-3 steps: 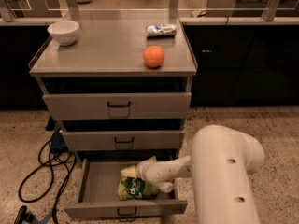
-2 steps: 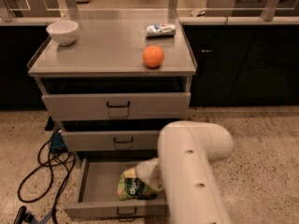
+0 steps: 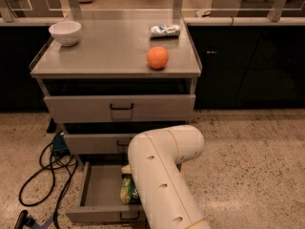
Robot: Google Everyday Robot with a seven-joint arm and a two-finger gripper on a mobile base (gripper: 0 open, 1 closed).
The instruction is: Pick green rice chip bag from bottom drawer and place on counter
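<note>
Hand (image 3: 127, 169), now nearly hidden behind the arm (image 3: 162, 175) that has swung across the open bottom drawer (image 3: 95, 194), sits at the green chip bag (image 3: 127, 191) lying there below the front edge of the surface (image 3: 109, 51); whether it grips I cannot tell, so the lift seems still ahead.

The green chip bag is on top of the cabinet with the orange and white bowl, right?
No. The camera view shows the green chip bag in the open bottom drawer; the orange and white bowl are on top. The claw peeks out just above the bag.
</note>
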